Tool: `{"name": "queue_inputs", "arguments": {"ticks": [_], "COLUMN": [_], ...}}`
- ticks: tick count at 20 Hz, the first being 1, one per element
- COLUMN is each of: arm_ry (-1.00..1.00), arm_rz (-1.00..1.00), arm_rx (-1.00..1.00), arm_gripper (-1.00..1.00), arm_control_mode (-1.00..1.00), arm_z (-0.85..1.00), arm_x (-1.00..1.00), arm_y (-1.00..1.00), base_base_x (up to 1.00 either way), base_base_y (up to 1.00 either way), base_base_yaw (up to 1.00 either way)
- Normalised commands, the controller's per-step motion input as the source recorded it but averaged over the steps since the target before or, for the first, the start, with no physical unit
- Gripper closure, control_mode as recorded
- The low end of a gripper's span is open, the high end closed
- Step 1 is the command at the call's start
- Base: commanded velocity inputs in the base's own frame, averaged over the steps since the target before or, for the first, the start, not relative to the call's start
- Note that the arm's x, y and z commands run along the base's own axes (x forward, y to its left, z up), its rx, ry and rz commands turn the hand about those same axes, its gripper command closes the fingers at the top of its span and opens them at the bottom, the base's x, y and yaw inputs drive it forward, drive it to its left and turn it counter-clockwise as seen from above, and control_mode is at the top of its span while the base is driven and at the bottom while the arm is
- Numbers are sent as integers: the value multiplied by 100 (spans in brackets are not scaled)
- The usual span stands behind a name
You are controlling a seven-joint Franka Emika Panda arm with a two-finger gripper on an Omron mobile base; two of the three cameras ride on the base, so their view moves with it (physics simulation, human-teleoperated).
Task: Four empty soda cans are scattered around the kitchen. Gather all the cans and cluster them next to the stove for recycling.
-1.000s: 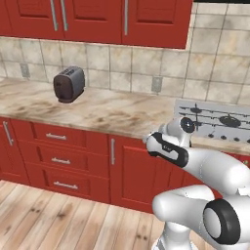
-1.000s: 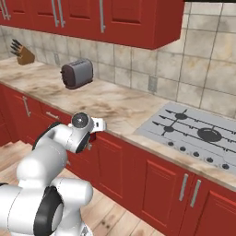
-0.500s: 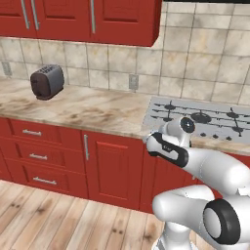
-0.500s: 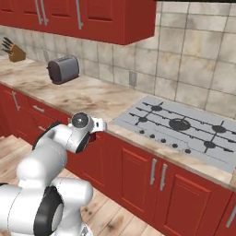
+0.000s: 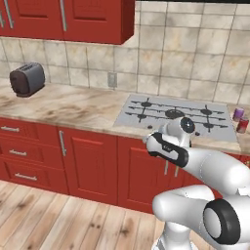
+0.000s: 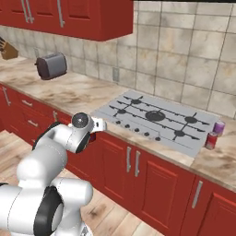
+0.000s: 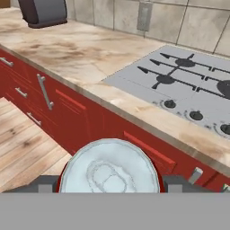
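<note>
Now the whole view has slid sideways since a moment ago, bringing the stove (image 5: 178,115) to centre. Clamped between the tool's (image 7: 110,185) fingers is a red soda can (image 7: 109,170), held before the red cabinets (image 7: 67,114). Beyond lies the countertop (image 5: 73,105); past the stove's far side stand a purple can (image 5: 238,114) and another red can (image 5: 242,125), touching.

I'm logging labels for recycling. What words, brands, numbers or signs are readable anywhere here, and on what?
None can be read.
Red can in the gripper: plain silvery top, no print.
Red can and purple can beside the stove: too small to tell.
Stove knobs and toaster: no markings visible.
</note>
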Motion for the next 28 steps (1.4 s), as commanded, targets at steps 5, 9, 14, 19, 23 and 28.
{"name": "queue_inputs", "arguments": {"ticks": [5,9,14,19,23,28], "arm_ry": [0,0,0,0,0,0], "arm_rz": [0,0,0,0,0,0], "arm_rx": [0,0,0,0,0,0], "arm_gripper": [100,100,100,100,100,100], "arm_control_mode": [100,100,100,100,100,100], "arm_z": [0,0,0,0,0,0], "arm_x": [0,0,0,0,0,0], "arm_y": [0,0,0,0,0,0], "base_base_x": [-12,-14,-13,-13,-6,0], "base_base_y": [-64,-64,-61,-57,-51,-39], "base_base_yaw": [0,0,-2,-6,-12,-23]}}
